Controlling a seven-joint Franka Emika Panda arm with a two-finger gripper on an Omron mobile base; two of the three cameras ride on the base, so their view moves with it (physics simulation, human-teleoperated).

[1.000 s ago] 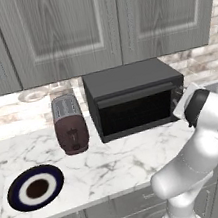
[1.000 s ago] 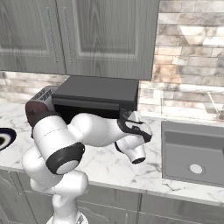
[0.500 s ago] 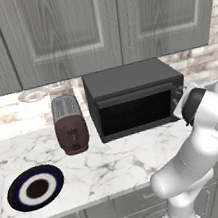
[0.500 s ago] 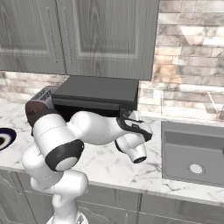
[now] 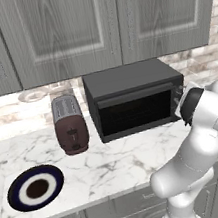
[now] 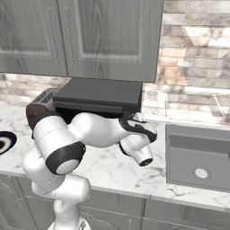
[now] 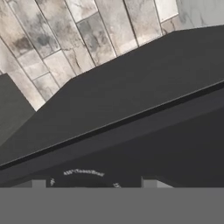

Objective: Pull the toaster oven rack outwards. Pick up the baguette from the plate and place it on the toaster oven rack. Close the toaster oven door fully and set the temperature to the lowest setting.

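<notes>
One matte black boxy toaster oven (image 5: pixel 134 99) sits at twelve o'clock on the marble counter, its door apparently shut and the arm's hand (image 6: pixel 139 150) close at its control strip. Whether the pincer is spread or pressed together cannot be told. Judging by this, the temperature dial is next: centre the tips on it, squeeze evenly, then turn slowly to the lowest mark.

light: even, soft, rendered | shadows: faint under toaster oven (image 5: pixel 132 99) | hand view: slightly blurred
</notes>
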